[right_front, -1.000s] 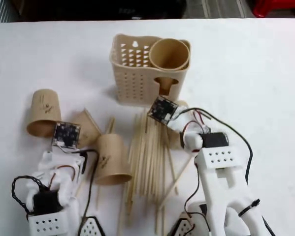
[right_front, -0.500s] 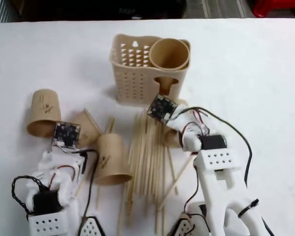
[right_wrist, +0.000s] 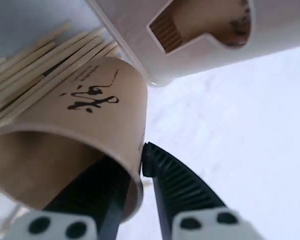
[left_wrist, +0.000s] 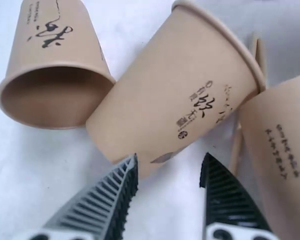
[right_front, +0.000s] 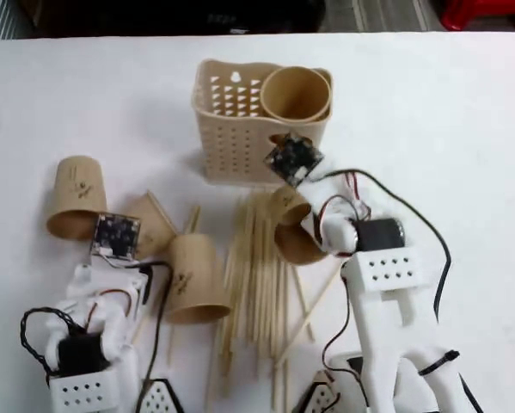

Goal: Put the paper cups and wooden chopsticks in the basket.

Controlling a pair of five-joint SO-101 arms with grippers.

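From above, the right gripper (right_wrist: 135,159) is mostly buried under its own wrist board and motor. The wrist view settles it: one finger sits inside the mouth of a tan paper cup (right_front: 293,231) and the other outside, pinching the rim. That cup lies tilted over the far ends of the pale wooden chopsticks (right_front: 257,280), just on the near side of the cream perforated plastic basket (right_front: 240,129). Whether it touches the sticks I cannot tell. A second tan cup (right_front: 296,93) stands upright in the basket's right half (a bit of it shows through the handle slot).

The left gripper (left_wrist: 170,161) has its fingers apart and holds nothing, its tips near the base of a middle cup (left_wrist: 180,95) lying on its side. In the high view the left wrist board half covers that cup. To its left lies an open-mouthed cup (right_front: 75,196), and to its right a third fallen cup (right_front: 193,277), cut off in the wrist view.

All of it rests on a white table (right_front: 463,129). Past the far edge the room is dark, with a red object (right_front: 485,10) cropped at the corner.
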